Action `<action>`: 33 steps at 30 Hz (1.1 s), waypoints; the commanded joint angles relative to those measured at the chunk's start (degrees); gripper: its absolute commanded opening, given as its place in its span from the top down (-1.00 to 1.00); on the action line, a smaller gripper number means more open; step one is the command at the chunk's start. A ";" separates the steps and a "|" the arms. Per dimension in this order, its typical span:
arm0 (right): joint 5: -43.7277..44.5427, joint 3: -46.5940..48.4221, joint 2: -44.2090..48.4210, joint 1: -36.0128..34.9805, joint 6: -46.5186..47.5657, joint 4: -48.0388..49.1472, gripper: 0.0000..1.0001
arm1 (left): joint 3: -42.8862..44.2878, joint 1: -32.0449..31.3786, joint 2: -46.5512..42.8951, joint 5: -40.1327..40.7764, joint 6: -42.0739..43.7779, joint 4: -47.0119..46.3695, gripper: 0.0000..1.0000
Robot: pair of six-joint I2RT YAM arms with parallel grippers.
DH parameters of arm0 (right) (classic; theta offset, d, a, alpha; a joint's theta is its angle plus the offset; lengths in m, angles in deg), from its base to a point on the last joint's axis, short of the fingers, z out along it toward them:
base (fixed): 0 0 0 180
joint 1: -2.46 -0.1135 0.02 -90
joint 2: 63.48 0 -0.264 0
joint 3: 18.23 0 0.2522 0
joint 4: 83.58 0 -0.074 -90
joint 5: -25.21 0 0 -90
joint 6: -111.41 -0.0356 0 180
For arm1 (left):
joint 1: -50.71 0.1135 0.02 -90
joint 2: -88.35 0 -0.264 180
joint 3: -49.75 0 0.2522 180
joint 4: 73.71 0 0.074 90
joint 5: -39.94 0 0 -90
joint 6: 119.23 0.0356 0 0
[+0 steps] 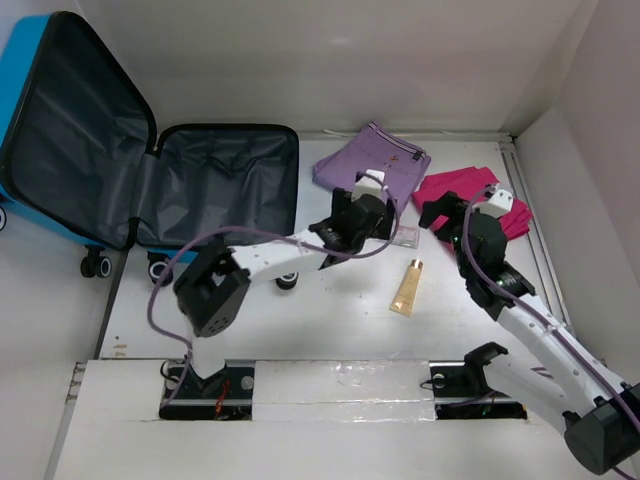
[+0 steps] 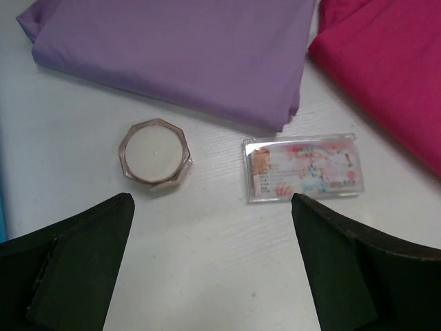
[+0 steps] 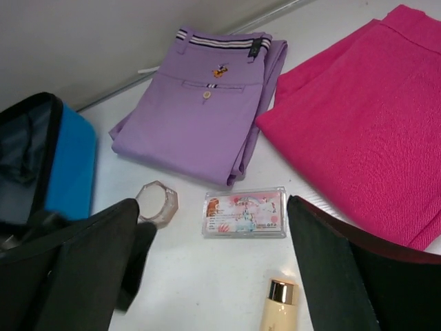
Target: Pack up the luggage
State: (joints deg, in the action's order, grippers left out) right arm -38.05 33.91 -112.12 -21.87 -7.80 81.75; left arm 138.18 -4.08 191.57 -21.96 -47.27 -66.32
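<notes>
The luggage [image 1: 150,170] lies open at the back left, blue shell [image 3: 69,169] outside and dark lining inside, with nothing in it. Folded purple trousers [image 1: 375,160] [image 2: 179,48] [image 3: 200,117] and a folded pink cloth [image 1: 480,195] [image 2: 386,69] [image 3: 351,124] lie at the back right. In front of them sit an octagonal candle [image 2: 155,153] [image 3: 157,203] and a clear card case [image 1: 408,238] [image 2: 302,167] [image 3: 244,212]. A cream tube [image 1: 407,287] [image 3: 279,310] lies nearer. My left gripper [image 1: 372,212] [image 2: 212,200] hovers open just short of candle and case. My right gripper [image 1: 440,212] [image 3: 213,207] is open above the front edge of the pink cloth, holding nothing.
White walls close the table at the back and right. The suitcase's black wheels [image 1: 95,263] rest near the left edge. Both arms reach toward the same small items, their heads close together.
</notes>
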 commanded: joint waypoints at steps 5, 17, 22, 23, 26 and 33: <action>-3.45 1.44 -1.02 2.10 0.03 1.08 -0.99 | 10.05 2.92 10.59 4.60 -0.67 6.11 -0.94; -7.49 1.44 -1.02 2.63 0.03 1.60 -0.99 | 12.94 10.92 18.93 -3.66 -0.68 2.50 -0.94; -11.52 1.44 -1.02 2.63 1.08 2.84 -0.99 | 13.14 11.45 20.88 -9.28 -0.06 0.50 -0.94; -11.54 1.44 -1.54 2.63 1.09 2.84 -0.99 | 12.61 11.45 20.36 -9.81 -0.06 -0.04 -0.94; -11.54 1.44 -1.54 2.63 1.09 2.84 -0.99 | 9.88 11.45 18.78 -11.57 -0.58 -2.15 -0.94; -13.20 1.44 -2.60 2.63 1.09 2.84 -0.99 | 2.86 11.45 12.28 -12.97 -2.44 -9.61 -0.92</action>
State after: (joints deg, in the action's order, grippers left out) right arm -49.61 33.95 -114.64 -19.62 -7.28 81.79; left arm 144.11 7.64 209.58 -32.84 -49.02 -72.73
